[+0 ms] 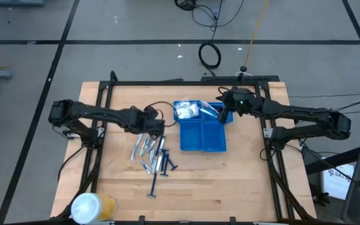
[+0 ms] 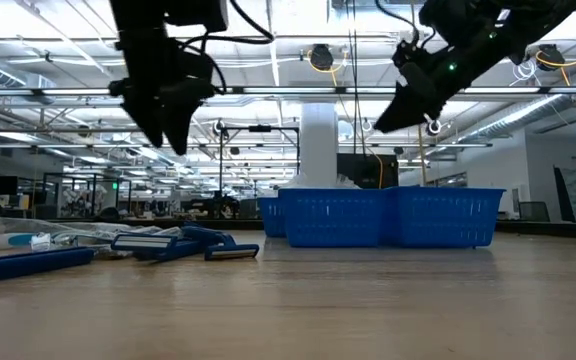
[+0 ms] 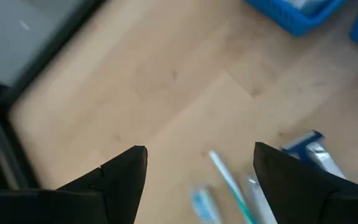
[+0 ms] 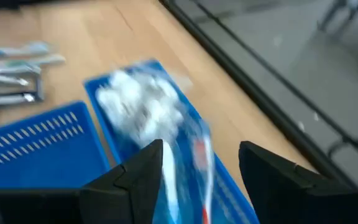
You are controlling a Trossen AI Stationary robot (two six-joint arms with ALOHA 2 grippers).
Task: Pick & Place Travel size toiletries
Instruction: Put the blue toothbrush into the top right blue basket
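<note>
Several travel size toiletries [image 1: 150, 153] lie in a loose pile on the wooden table, left of the blue compartment tray [image 1: 204, 142]; they are pale tubes, thin sticks and dark blue razors [image 2: 183, 245]. One razor [image 1: 154, 187] lies apart, nearer the front edge. My left gripper [image 1: 157, 129] hangs open above the pile's far end, with thin sticks [image 3: 229, 183] on the table below it. My right gripper [image 1: 225, 111] stands open over the tray's far compartment. In that compartment lie a crinkly white packet [image 4: 138, 102] and thin sticks [image 4: 188, 168], the sticks below the gap between the fingers.
A big white-and-yellow roll [image 1: 92, 206] lies at the table's near left corner. The tray's two near compartments [image 4: 36, 140] show bare blue floor. A black frame [image 1: 186, 82] borders the table's far, left and right sides. Bare wood stretches in front of the tray.
</note>
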